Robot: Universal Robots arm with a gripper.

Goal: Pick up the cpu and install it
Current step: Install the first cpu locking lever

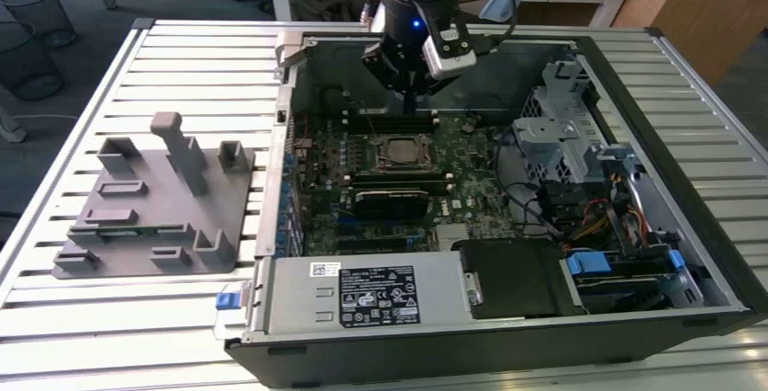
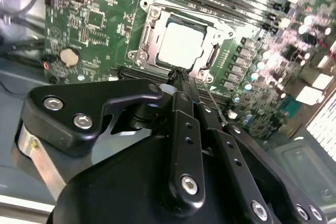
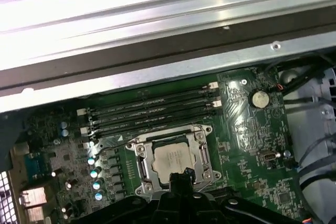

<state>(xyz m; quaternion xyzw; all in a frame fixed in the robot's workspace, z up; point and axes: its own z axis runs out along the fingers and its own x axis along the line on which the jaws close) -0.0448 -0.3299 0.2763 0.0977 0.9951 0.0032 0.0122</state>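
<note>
Pincer (image 1: 412, 103), fingers pressed together and empty, hovers above the silvery square cpu (image 2: 180, 44) seated in its socket (image 3: 140, 165).

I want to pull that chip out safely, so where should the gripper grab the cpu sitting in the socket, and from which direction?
Probably from straight above, fingers on two opposite edges of the cpu. It lies flat in the socket frame, which crowds its sides, so only the thin rim above the frame is exposed. The gripper hangs just off one edge of it.

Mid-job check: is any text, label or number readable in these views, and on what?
Black label on the power supply: print too small to read.
White sticker beside it: unreadable.
cpu lid: faint marks, blurred.
Motherboard: printing too small.
Nothing legible.
</note>
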